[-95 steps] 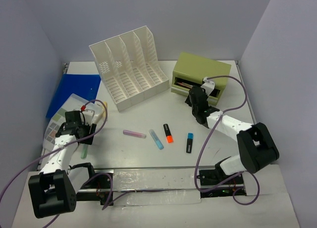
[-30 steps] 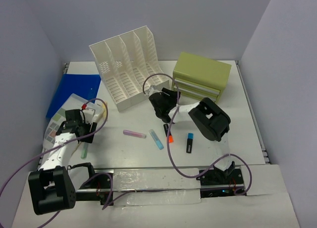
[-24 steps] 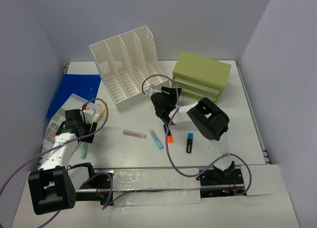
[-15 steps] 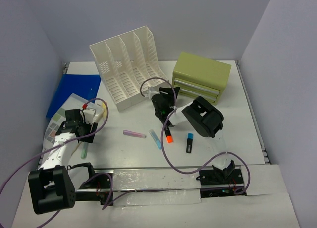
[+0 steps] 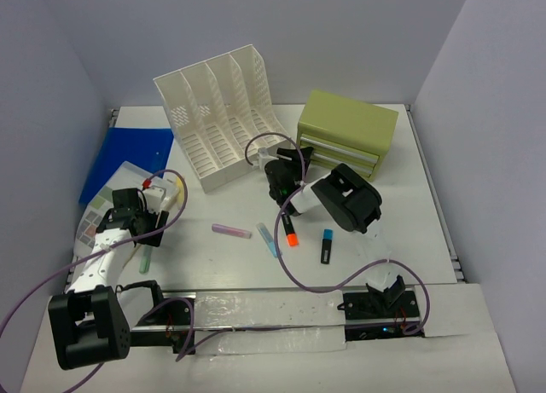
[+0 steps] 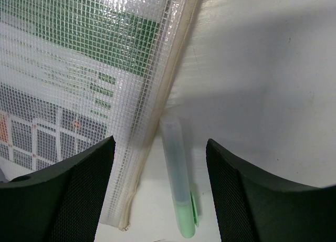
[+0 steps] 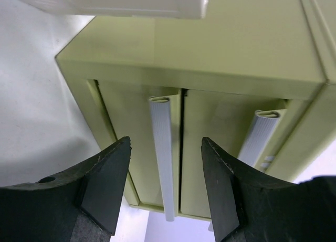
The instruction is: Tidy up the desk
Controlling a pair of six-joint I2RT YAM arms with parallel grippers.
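left arm [image 5: 95,268] over highlighter [image 6: 176,179] (jaws apart), right arm [image 5: 345,199] facing drawer box [image 7: 236,48]

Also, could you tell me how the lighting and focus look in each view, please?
Top external: soft, even light, everything sharp. Left wrist: a broad shadow falls across the desk; the green highlighter is sharp, the left fingers dark and soft. Right wrist: drawer box crisp, right fingers blurred.

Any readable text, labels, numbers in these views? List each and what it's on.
Nothing readable in any view.
Sheet inside the mesh pouch: printed rows and grids, too blurred to read.
Black marker: too small to tell.
Green highlighter: no print visible.
Drawer box: no markings visible.
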